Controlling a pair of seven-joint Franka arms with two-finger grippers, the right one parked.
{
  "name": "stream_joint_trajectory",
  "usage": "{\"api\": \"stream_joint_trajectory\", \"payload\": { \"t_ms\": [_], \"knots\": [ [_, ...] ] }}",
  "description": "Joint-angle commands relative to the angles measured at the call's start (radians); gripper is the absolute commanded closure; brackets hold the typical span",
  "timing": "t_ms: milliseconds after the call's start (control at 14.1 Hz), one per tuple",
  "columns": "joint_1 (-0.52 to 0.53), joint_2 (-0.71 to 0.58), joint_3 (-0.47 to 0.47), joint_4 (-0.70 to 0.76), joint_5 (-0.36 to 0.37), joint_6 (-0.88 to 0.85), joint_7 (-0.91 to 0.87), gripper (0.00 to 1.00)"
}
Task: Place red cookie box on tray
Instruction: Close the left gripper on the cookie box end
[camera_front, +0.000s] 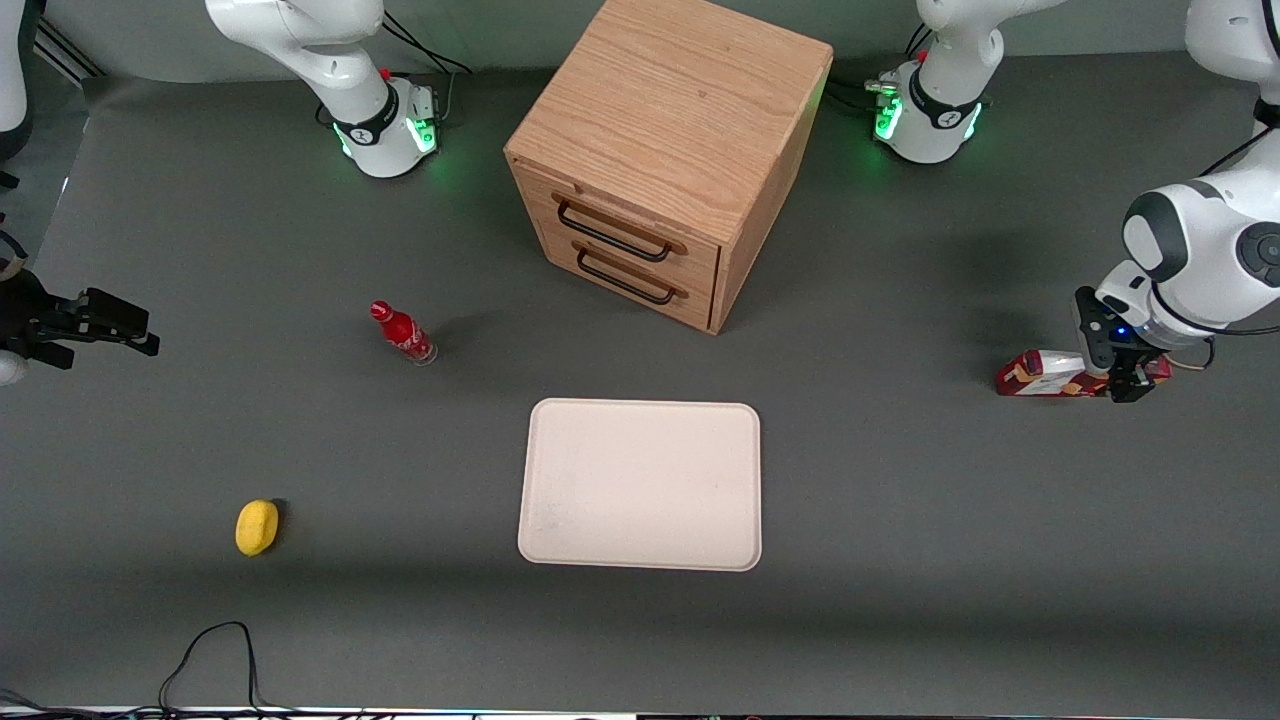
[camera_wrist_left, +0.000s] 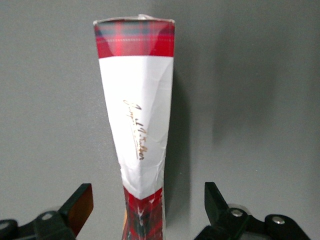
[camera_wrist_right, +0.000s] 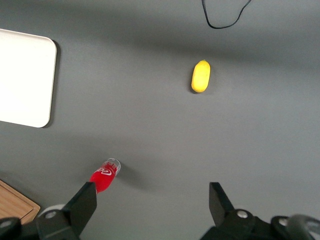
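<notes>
Jaws (camera_wrist_left: 145, 205) spread astride red cookie box (camera_wrist_left: 137, 115).

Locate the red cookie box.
The red cookie box lies on the table at the working arm's end, apart from the tray, between the open gripper's fingers.

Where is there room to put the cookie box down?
The tray is bare all over, so the red cookie box fits anywhere on it. Open table lies between tray and box. The bottle and yellow object sit toward the parked arm's end. Tightest is between tray and drawer cabinet. The gripper straddles the box, open.
</notes>
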Motion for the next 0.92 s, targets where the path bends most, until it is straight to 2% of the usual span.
{"api": "stream_joint_trajectory", "payload": {
  "t_ms": [0,71,142,213,852],
  "knots": [
    [0.008,0.003,-0.006,-0.005,-0.016,0.027,0.024,0.04],
    [0.008,0.003,-0.006,-0.007,-0.016,0.030,0.024,0.17],
    [0.007,0.006,-0.006,-0.005,-0.016,0.030,0.025,0.53],
    [0.010,0.006,-0.006,-0.007,-0.016,0.032,0.024,1.00],
    [0.011,-0.014,-0.007,0.000,-0.016,0.016,0.021,1.00]
  ]
}}
